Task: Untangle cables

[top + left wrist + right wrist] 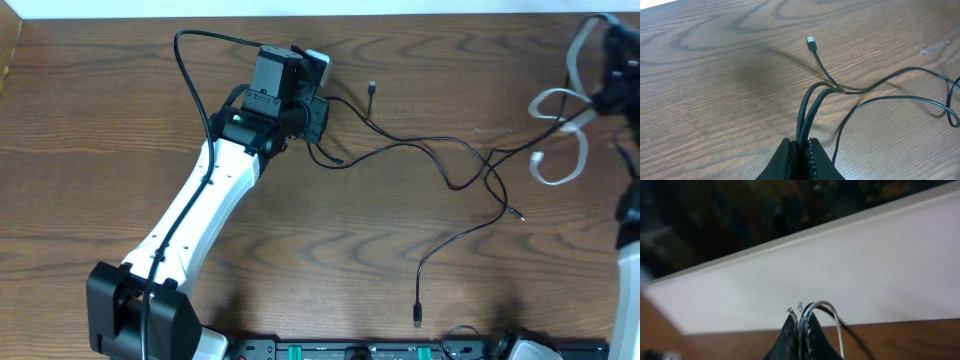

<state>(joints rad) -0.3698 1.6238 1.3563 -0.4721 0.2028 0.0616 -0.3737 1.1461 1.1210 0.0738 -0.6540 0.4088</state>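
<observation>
Left gripper clamps shut on two strands of the black cables, which fan out ahead of it and cross farther on. Right gripper pinches the white cable, with a black strand trailing beside it. Separation looks partly done, with crossings apparently left to clear. No container appears in view.

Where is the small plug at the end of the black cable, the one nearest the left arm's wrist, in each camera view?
Overhead: the plug lies on the table, upper middle of the picture.
Left wrist: the plug is near the top, about centre.
Right wrist: not in it.
Shared landmark: the black cable running from the plug back to the left gripper, which is shut on it; overhead and left wrist both show it.
</observation>
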